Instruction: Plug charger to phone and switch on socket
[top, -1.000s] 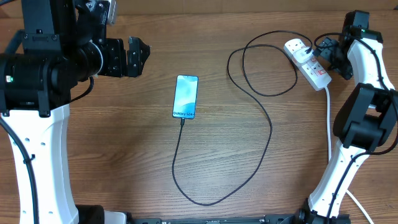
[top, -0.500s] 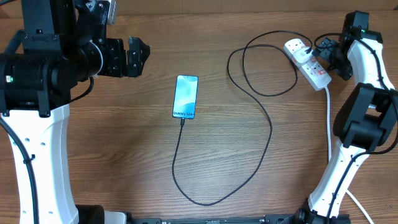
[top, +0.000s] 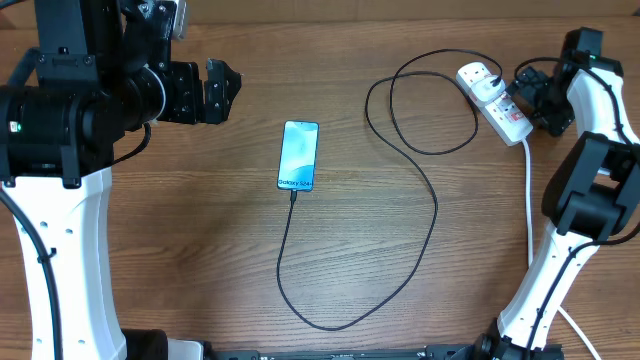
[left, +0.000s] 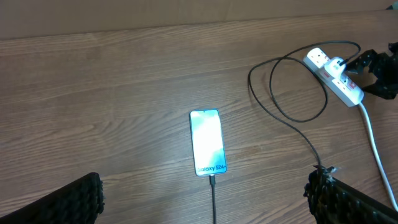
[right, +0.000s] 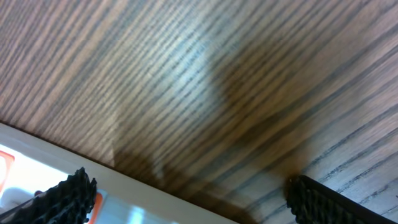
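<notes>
The phone (top: 299, 155) lies flat at the table's middle, screen lit, "Galaxy S24" at its near end; it also shows as the phone (left: 208, 151) in the left wrist view. The charger's black cable (top: 433, 205) meets the phone's near end, loops forward and back, and ends in a white plug (top: 496, 84) seated in the socket (top: 512, 122). My right gripper (top: 525, 95) stands open just right of the socket, whose white edge (right: 143, 193) shows between its fingers. Far off at the left, my left gripper (top: 218, 92) hangs open and holds nothing.
The socket's thick white cord (top: 529, 200) runs toward the front edge beside the right arm's base. The black cable forms a wide loop (top: 400, 95) left of the socket. Bare wooden table (top: 180, 230) surrounds the phone.
My right gripper has come down slightly beside the socket. The left arm, phone and cable have not moved.
</notes>
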